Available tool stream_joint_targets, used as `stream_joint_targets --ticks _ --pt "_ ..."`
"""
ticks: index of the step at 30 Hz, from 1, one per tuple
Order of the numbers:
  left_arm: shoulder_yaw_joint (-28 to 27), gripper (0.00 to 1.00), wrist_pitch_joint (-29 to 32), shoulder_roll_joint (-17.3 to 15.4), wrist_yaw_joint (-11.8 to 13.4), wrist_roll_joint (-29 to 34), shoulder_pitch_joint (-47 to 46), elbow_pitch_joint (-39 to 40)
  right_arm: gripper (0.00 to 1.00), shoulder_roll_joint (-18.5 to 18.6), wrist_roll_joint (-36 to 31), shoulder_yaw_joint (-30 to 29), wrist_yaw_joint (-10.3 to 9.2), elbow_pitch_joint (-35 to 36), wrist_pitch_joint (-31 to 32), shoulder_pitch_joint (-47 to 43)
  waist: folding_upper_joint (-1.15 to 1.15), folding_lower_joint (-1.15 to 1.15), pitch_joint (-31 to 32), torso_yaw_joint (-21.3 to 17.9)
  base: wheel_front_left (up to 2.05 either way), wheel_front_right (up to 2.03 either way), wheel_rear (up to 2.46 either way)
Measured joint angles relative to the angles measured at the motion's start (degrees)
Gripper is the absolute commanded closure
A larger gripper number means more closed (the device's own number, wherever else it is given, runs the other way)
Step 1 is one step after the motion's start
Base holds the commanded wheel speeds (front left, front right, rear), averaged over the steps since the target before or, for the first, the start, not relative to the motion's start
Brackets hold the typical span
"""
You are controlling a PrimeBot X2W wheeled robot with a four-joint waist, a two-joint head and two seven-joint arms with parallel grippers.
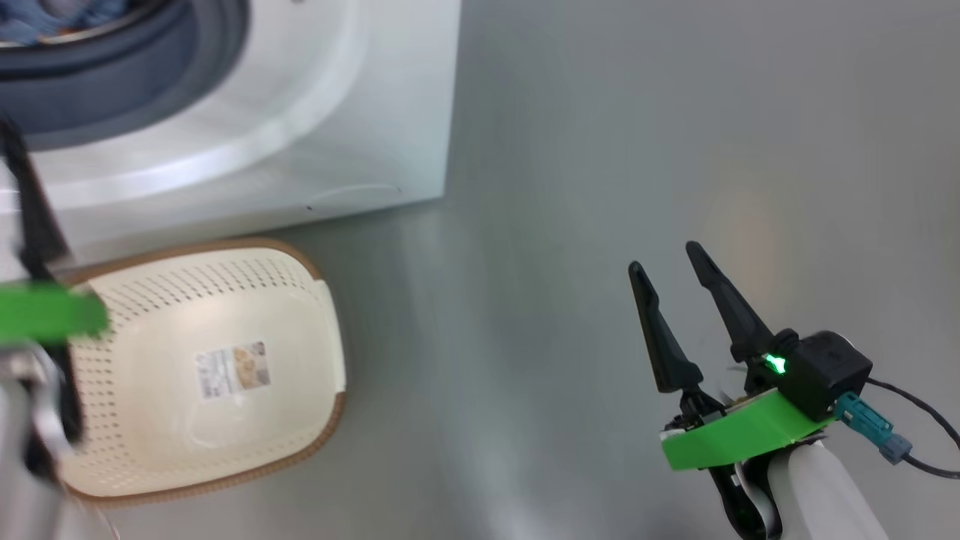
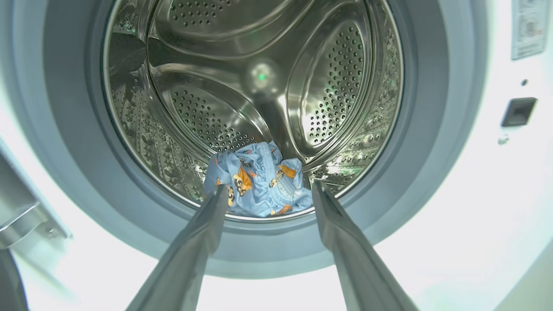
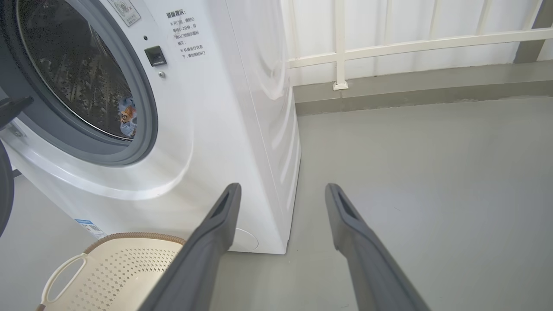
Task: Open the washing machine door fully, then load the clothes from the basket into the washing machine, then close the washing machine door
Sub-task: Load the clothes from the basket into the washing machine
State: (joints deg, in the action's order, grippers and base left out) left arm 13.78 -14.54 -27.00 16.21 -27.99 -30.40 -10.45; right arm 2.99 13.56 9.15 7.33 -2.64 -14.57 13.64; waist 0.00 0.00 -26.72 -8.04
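Light-blue clothes (image 2: 259, 181) lie at the bottom of the steel drum (image 2: 207, 121) of the washing machine (image 3: 224, 129); our left gripper (image 2: 270, 186) hangs before the opening, jaws spread; the basket (image 1: 210, 367) sits on the grey floor (image 1: 562, 225) just before the machine; our right gripper (image 1: 664, 256) hovers over the floor well apart, jaws likewise spread.

the clothes (image 2: 259, 185) lie inside the washing machine (image 3: 224, 129), the basket (image 1: 285, 300) on the floor (image 1: 600, 225) before it.
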Motion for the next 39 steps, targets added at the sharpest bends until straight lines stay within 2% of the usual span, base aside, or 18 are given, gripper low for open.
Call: stream_joint_targets --ticks 5,8,13,18,27,39 --pt "-0.8 0.00 0.0 2.4 3.0 1.4 12.3 8.0 0.00 0.0 -2.0 -0.9 0.00 -0.5 0.0 -1.7 0.00 0.00 3.5 1.6 0.00 0.00 0.00" --pt "-0.7 0.00 0.0 3.3 3.8 2.3 16.2 10.1 0.00 0.0 -2.9 -1.4 0.00 -0.8 0.0 -2.6 0.00 0.00 4.9 2.2 0.00 0.00 0.00" --pt "0.3 0.00 0.0 6.0 4.3 3.7 23.6 13.9 0.00 0.0 -4.0 -2.4 0.00 -1.3 0.0 -4.6 0.00 0.00 8.5 3.8 0.00 0.00 0.00" --pt "1.1 0.00 0.0 6.4 4.3 3.9 29.7 14.3 0.00 0.3 -4.6 -2.6 0.00 -0.8 0.7 -6.7 0.00 0.00 12.2 5.2 0.00 0.00 0.00" --pt "3.4 0.00 0.2 7.1 4.3 4.2 36.0 14.1 0.00 0.6 -5.9 -3.1 0.00 1.7 3.0 -12.8 0.00 0.00 18.9 7.0 0.00 0.00 0.00" --pt "5.5 0.00 0.9 7.1 4.3 4.3 39.8 14.5 0.00 0.4 -5.9 -4.3 0.00 5.6 5.9 -18.6 0.00 0.00 26.2 7.9 0.00 0.00 0.00"
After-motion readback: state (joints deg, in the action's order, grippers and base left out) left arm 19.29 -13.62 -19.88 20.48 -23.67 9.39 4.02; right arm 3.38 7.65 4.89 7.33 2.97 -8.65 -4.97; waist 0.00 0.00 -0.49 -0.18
